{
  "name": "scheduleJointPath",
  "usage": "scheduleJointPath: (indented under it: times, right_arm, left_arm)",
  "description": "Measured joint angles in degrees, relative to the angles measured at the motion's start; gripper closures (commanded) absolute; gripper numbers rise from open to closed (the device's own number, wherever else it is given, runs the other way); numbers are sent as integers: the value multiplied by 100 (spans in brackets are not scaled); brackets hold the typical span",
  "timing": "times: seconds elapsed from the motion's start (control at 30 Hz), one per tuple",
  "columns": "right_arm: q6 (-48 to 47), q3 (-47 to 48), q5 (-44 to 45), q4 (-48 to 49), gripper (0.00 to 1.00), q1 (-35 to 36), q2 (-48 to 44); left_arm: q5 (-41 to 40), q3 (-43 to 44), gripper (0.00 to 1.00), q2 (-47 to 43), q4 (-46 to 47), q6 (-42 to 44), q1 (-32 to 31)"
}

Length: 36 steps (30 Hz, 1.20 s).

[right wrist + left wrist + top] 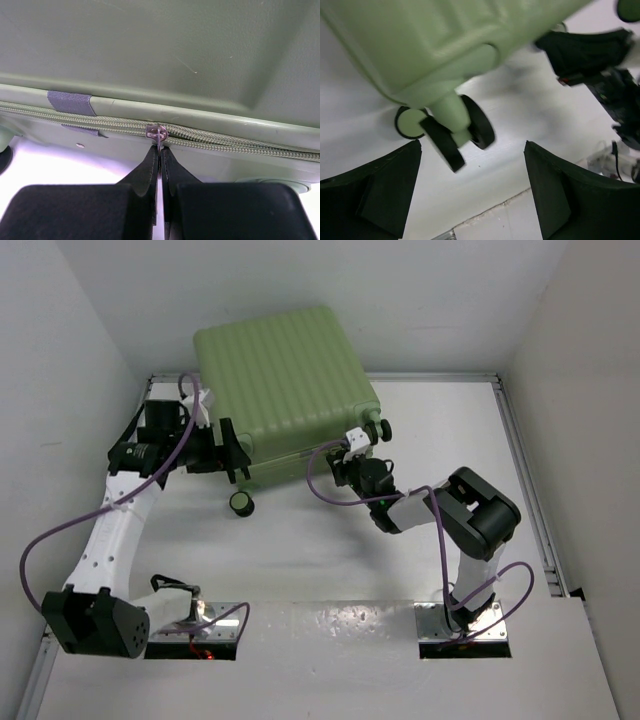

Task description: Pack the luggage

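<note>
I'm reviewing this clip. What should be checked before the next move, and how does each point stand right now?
1. Suitcase lid shut, lying flat: ok.
2. Right gripper shut on zipper pull: ok.
3. Zipper closed all the way round: cannot tell, only a short stretch shows.
4. Left gripper open, clear of the wheel: ok.
5. Suitcase braced against the pull: not ok, left gripper holds nothing.

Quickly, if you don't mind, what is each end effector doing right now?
Left end effector: open, holding nothing, near a wheel of the luggage.
Right end effector: closed on the luggage's zipper pull.
</note>
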Motion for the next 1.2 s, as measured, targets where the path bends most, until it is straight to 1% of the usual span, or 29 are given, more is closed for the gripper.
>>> scheduleJointPath:
  times: [0.13, 0.23, 0.4, 0.47, 0.6, 0.77, 0.97, 1.0, 1.07, 1.1, 1.17, 1.2]
  right_arm:
    - [2, 24, 79, -42, 100, 26, 0]
    - [2, 33, 94, -52, 100, 31, 0]
    - [9, 48, 114, -81, 100, 35, 0]
    - [13, 57, 118, -94, 100, 33, 0]
    - [33, 66, 116, -111, 100, 28, 0]
    - [42, 105, 118, -179, 100, 24, 0]
    - [61, 118, 129, -214, 100, 24, 0]
    - [70, 118, 140, -214, 100, 24, 2]
    - [81, 118, 160, -214, 100, 24, 2]
    - [94, 118, 175, -219, 100, 24, 2]
    - [103, 120, 225, -236, 100, 24, 2]
    - [120, 120, 256, -251, 100, 24, 2]
  left_arm:
    - [-710, 181, 13, 448, -66, -326, -92]
    - [-1222, 387, 15, 778, -105, -446, -289]
    - [-1742, 791, 19, 1268, -197, -535, -527]
    - [-1823, 955, 25, 1425, -273, -529, -573]
    - [-1952, 1038, 29, 1502, -378, -533, -678]
    - [-2155, 981, 29, 1539, -389, -549, -841]
    - [-2247, 621, 29, 1578, -306, -791, -990]
    - [-2245, 608, 31, 1587, -284, -833, -994]
    - [-2249, 608, 41, 1591, -229, -883, -988]
    - [-2238, 608, 55, 1591, -219, -922, -981]
    - [-2212, 610, 68, 1596, -216, -946, -927]
    - [-2170, 616, 79, 1602, -221, -944, -898]
